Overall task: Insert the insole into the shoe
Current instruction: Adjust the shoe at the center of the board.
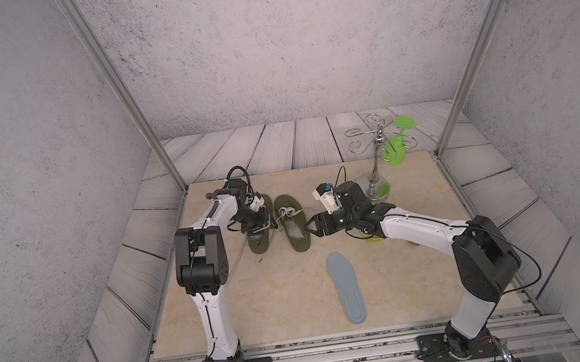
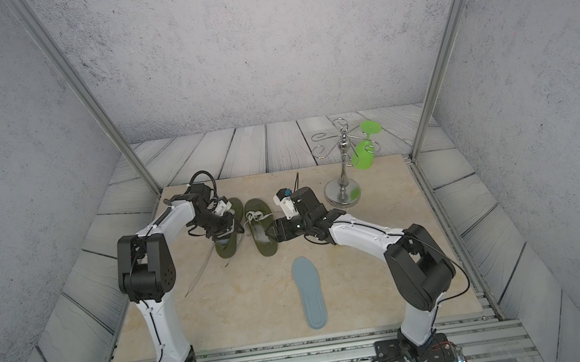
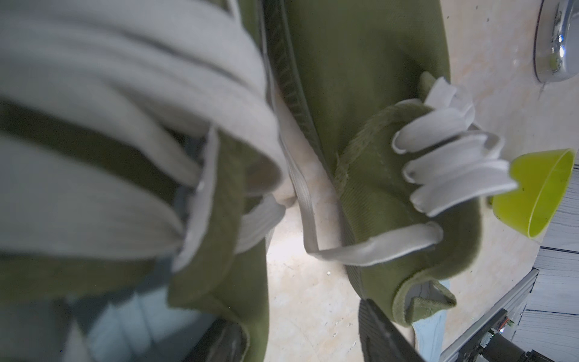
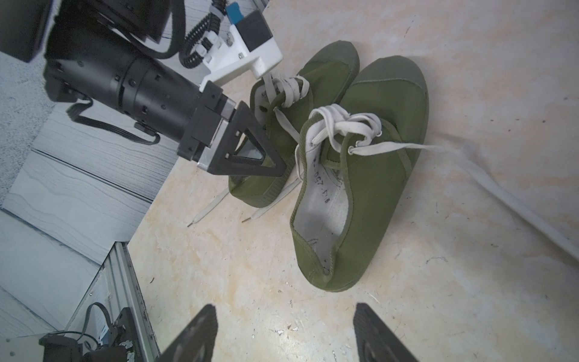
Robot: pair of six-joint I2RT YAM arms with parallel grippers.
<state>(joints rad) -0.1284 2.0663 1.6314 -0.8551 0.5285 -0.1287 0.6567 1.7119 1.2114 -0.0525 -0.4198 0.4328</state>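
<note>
Grey plaster-look walls (image 1: pixel 262 41) box in a pale stone bench (image 1: pixel 259 307). In both top views the insole (image 1: pixel 346 288) lies flat and loose on the bench, well apart from both shoes. It is on the near side of the right tool (image 1: pixel 309 229) and a little to its right; the left tool (image 1: pixel 261 227) is farther off. The insole's long axis runs near to far, almost parallel to the right shoe (image 1: pixel 292 223). Its broader end seems to point far, as the shoe's toe does. It is a thin blue-grey sheet with a raised border, unbent.

Left wrist view: the left tool's fingers (image 3: pixel 382 332) stand apart, one dipping inside the left shoe (image 3: pixel 225 266), with nothing pinched between them. A blue-grey liner (image 3: pixel 131 319), blurred, looks already seated in that shoe.

Right wrist view: the right tool (image 4: pixel 288 335) is spread and empty, just off the heel of the right shoe (image 4: pixel 360 188), whose mouth shows only pale printed lining. The right arm looks the better placed; it would have to draw toward the near side to reach the insole.
</note>
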